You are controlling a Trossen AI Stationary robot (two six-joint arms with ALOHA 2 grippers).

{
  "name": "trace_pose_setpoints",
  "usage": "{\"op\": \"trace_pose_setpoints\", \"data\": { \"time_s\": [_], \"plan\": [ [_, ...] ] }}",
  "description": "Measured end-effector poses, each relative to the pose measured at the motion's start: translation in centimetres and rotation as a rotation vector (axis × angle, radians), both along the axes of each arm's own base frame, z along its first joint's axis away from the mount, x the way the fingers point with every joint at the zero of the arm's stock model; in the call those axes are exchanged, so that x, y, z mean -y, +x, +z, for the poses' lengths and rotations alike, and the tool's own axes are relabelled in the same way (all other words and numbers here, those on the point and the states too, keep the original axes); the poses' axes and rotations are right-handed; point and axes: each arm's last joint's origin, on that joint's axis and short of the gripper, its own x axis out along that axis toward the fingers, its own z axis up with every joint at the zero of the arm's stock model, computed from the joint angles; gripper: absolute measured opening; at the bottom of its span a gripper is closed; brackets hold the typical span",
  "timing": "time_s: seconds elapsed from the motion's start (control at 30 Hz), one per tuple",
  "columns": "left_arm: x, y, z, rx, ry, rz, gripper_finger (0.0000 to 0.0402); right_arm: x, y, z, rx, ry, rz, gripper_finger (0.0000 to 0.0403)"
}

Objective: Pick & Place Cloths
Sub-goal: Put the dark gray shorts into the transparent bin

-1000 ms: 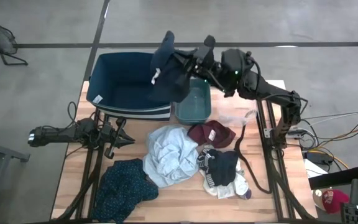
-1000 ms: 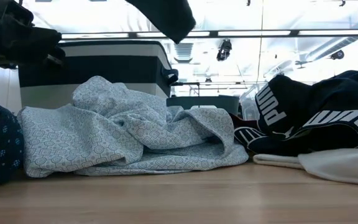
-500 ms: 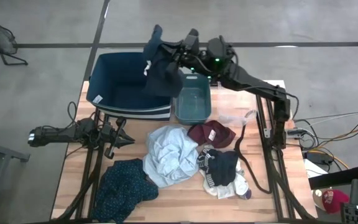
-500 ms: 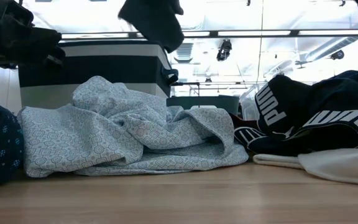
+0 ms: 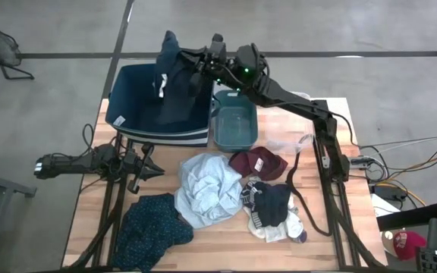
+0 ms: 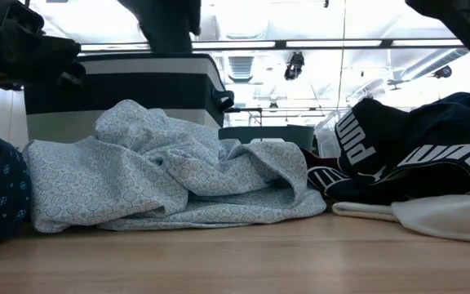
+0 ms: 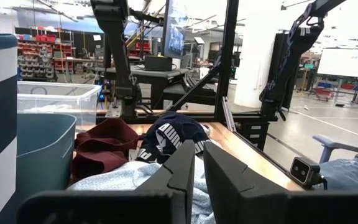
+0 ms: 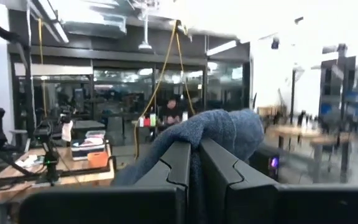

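Note:
My right gripper (image 5: pixel 188 61) reaches out over the big blue bin (image 5: pixel 131 114) at the table's far left, shut on a dark navy cloth (image 5: pixel 171 87). That cloth also shows at the top of the low view (image 6: pixel 166 24). Lying on the table are the pale blue-grey cloth (image 5: pixel 207 189), the dark teal patterned cloth (image 5: pixel 150 231), the maroon cloth (image 5: pixel 258 163), a navy cloth with white lettering (image 5: pixel 273 201) and a white cloth (image 5: pixel 287 226). My left gripper (image 5: pixel 156 168) waits shut at the table's left, well above the wood. My right gripper pinches the dark navy cloth between its two fingers (image 8: pixel 179 165) at a bunched upper part (image 8: pixel 225 127); I cannot tell how many layers. The fingers come about level from the table's right. The cloth is lifted clear and hangs slack below them, over the blue bin's inside.
A small teal bin (image 5: pixel 236 127) stands right of the blue bin, and a clear plastic bin (image 5: pixel 298 98) sits at the far right. The right arm (image 5: pixel 294 106) spans the far half of the table. Bare wood shows along the near edge (image 5: pixel 218 250).
My right gripper has moved toward the table's left, staying shut and carrying the navy cloth from above the teal bin's edge to above the blue bin. The cloth hangs clear throughout and has swung along with it.

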Motion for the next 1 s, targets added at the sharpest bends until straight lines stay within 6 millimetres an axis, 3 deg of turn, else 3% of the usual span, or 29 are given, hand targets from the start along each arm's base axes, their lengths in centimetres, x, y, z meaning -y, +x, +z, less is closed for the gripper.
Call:
{"op": "trace_pose_setpoints", "data": {
  "time_s": [0.23,0.5,1.0],
  "plan": [
    [0.0,0.0,0.0,0.001,0.0,0.0,0.0041,0.4,1.6,-4.0,-0.272,0.087,0.068,0.0013],
    [0.0,0.0,0.0,0.002,0.0,0.0,0.0041,0.4,1.3,-7.0,-0.576,0.121,0.096,0.0013],
    [0.0,0.0,0.0,0.001,0.0,0.0,0.004,-0.4,1.1,-8.2,-0.704,0.101,0.183,0.0032]
  ]
}}
